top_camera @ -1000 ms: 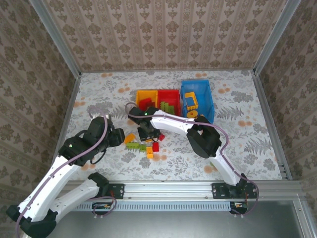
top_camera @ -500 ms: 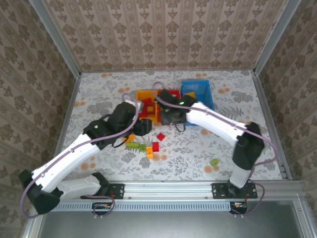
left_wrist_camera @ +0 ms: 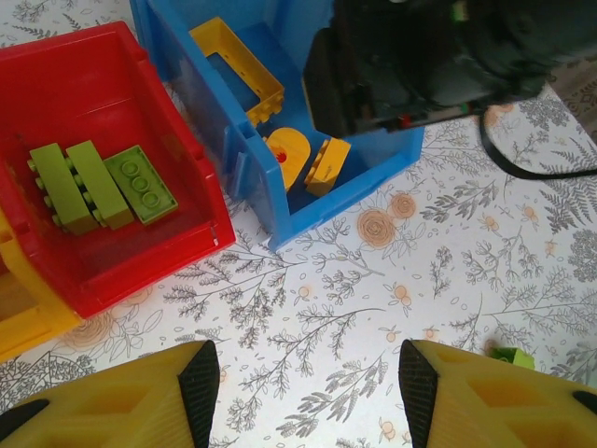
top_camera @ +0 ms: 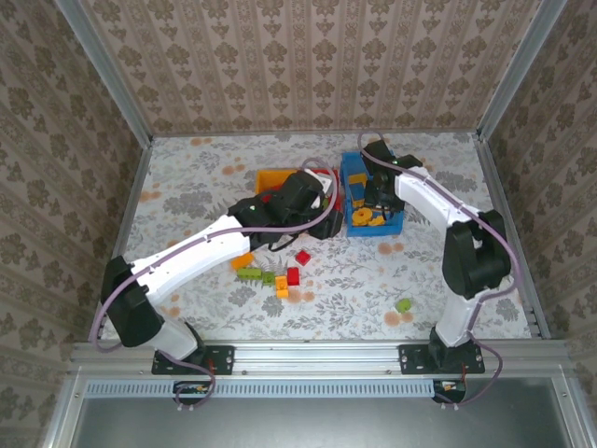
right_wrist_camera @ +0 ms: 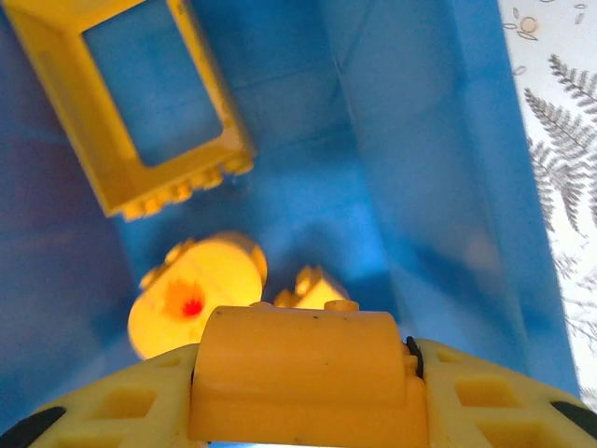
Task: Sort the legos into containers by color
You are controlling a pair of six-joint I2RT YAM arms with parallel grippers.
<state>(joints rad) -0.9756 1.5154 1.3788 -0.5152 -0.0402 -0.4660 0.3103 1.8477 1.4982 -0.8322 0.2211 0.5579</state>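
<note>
My right gripper [right_wrist_camera: 300, 397] is shut on a yellow-orange rounded brick [right_wrist_camera: 298, 369] and hangs inside the blue bin [right_wrist_camera: 438, 187]. Under it lie a yellow open frame [right_wrist_camera: 140, 103], a round ring [right_wrist_camera: 191, 294] and a small yellow brick [right_wrist_camera: 312, 287]. My left gripper [left_wrist_camera: 308, 383] is open and holds nothing, high over bare tablecloth just in front of the red bin [left_wrist_camera: 121, 84] and the blue bin [left_wrist_camera: 280, 219]. Three lime green bricks [left_wrist_camera: 93, 182] lie in the red bin. The yellow-orange bin [top_camera: 272, 175] stands to its left.
Loose bricks lie in front of the bins: two red [top_camera: 298, 265], orange [top_camera: 282, 287], lime green [top_camera: 249, 274] and orange [top_camera: 242, 260]. A lone green brick [top_camera: 403, 304] sits near the front right. Both arms crowd the bins; patterned walls enclose the table.
The right arm swung from the loose pile across the red bin into the blue bin. The left arm reached up and right, from beside the pile to just in front of the bins.
</note>
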